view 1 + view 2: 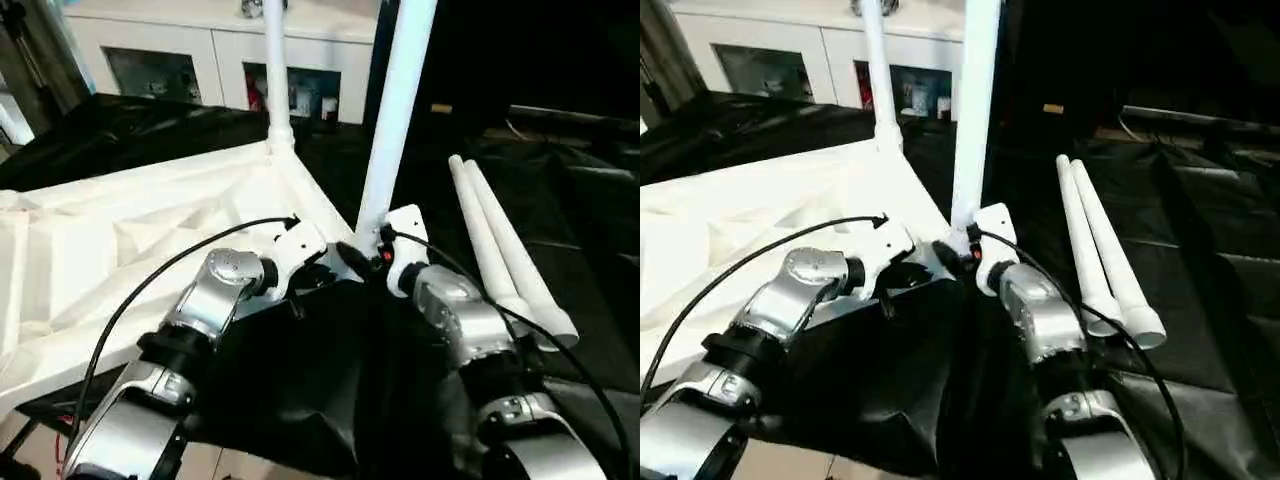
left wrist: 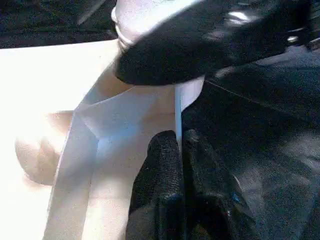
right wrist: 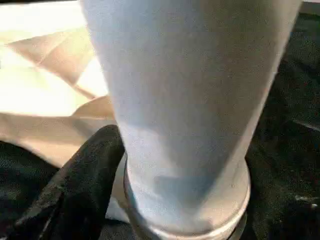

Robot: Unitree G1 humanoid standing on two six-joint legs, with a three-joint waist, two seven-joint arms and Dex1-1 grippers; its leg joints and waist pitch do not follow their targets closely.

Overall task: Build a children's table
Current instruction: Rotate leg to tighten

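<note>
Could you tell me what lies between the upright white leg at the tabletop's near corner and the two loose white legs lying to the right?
Black cloth; the left eye view shows my right gripper and arm over it between the upright white tubular leg and the two loose white tubular legs.

Overexposed glare on white tabletop point(image 2: 45, 85); blurred close-ups.

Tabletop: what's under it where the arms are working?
Black cloth lies under the tabletop and hangs past the near edge. What the cloth rests on is covered. Two loose legs lie on it beside the tabletop.
</note>
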